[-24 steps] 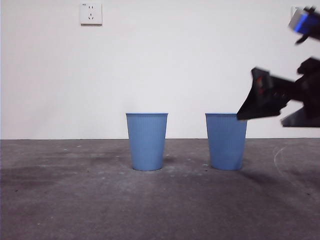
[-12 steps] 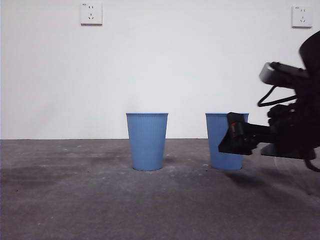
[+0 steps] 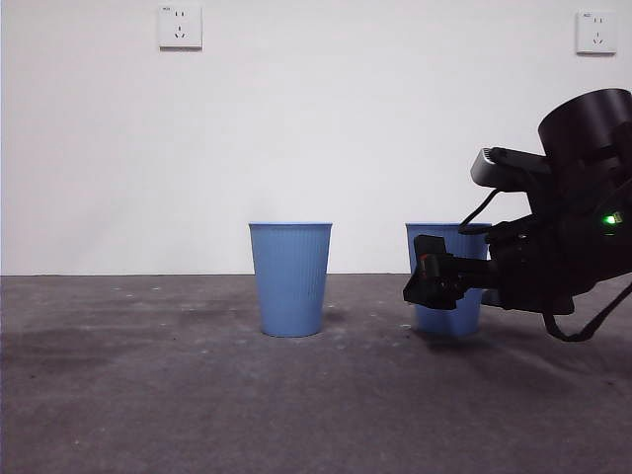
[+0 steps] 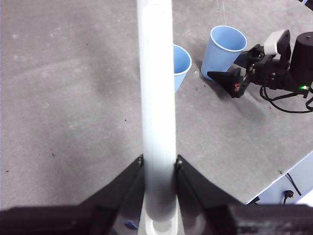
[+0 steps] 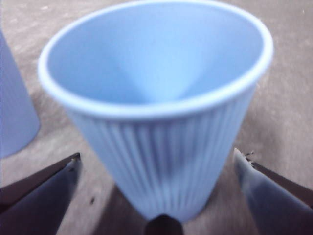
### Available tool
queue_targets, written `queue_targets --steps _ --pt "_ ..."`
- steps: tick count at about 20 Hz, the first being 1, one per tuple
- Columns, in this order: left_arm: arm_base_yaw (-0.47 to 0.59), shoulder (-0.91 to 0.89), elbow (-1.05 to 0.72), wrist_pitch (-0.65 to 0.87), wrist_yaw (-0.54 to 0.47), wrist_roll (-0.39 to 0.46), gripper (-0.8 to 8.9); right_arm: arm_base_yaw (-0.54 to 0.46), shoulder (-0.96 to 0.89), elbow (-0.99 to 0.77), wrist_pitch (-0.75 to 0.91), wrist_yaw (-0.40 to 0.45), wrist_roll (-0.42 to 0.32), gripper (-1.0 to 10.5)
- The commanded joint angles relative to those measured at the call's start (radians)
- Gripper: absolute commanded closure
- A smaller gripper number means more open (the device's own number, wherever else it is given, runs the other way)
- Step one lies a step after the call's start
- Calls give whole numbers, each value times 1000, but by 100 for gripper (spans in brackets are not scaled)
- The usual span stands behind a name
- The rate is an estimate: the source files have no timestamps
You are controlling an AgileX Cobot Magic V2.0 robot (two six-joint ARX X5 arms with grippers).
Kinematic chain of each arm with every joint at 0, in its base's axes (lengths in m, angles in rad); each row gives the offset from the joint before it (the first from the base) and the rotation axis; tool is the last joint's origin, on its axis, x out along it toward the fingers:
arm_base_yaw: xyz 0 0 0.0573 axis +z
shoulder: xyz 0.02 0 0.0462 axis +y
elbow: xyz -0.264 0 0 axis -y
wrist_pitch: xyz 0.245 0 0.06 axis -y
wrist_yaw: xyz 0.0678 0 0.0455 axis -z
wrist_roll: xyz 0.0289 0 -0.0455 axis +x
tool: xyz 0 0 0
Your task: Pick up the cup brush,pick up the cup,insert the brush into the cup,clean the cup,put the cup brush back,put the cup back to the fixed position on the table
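Two blue cups stand on the table (image 3: 148, 395). The right cup (image 3: 446, 247) stands between the open jaws of my right gripper (image 3: 423, 281), which reaches in low from the right. In the right wrist view the cup (image 5: 156, 98) fills the frame. The right gripper (image 5: 157, 156) has a jaw on each side of it, with a small gap to its wall. My left gripper (image 4: 159, 159) is shut on the cup brush's pale handle (image 4: 156, 88), high above the table. The sponge head is out of view. The left wrist view also shows the right cup (image 4: 222, 46) and the right gripper (image 4: 230, 78).
The other blue cup (image 3: 289, 279) stands about a cup's width left of the right one; it also shows in the wrist views (image 4: 182, 66) (image 5: 12, 98). The table's edge (image 4: 274, 178) lies past the right arm. A white wall with two sockets (image 3: 179, 27) stands behind.
My right gripper has come down from the upper right and moved left, so its jaws now stand around the right cup. Neither cup has moved.
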Motion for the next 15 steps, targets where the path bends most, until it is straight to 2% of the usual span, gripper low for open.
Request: queue_targets --steps 1,2,5,7,13,15 --pt "-2 -3 -10 3 6 13 822 1 23 12 23 -2 -4 322" --pt "-2 -3 -10 3 6 14 822 1 26 15 26 3 -4 329" --pt "-2 -3 -10 3 7 16 822 1 32 23 26 9 -5 453" --pt "-2 -3 -10 3 6 16 822 1 32 25 24 25 -5 483" --pt "-8 -3 -10 3 6 20 822 1 39 29 -5 27 -5 784" --pt "-15 -2 -10 3 6 20 822 1 39 29 -9 28 -12 802"
